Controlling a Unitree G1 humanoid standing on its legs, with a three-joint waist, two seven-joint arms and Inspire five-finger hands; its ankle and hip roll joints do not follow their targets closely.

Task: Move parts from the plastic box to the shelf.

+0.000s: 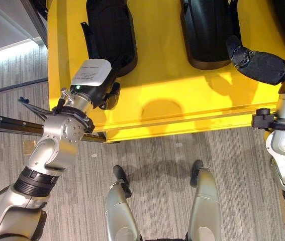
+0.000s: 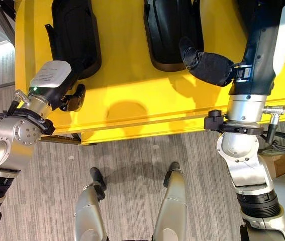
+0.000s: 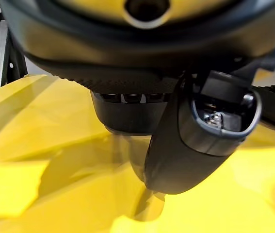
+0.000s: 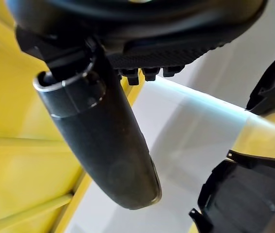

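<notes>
I'm looking at what seems a workshop or factory floor. A big yellow shelf (image 1: 172,95) on a dark metal frame (image 1: 11,123) carries moulded black plastic parts (image 1: 109,30) laid side by side. Below it runs grey striped carpet flooring (image 1: 157,150), and a cardboard box (image 2: 283,163) sits nearby.

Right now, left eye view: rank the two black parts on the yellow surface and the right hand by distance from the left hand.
1. Left black part, just beyond the left hand.
2. Middle black part, further right on the yellow surface.
3. Right hand, far right.
</notes>
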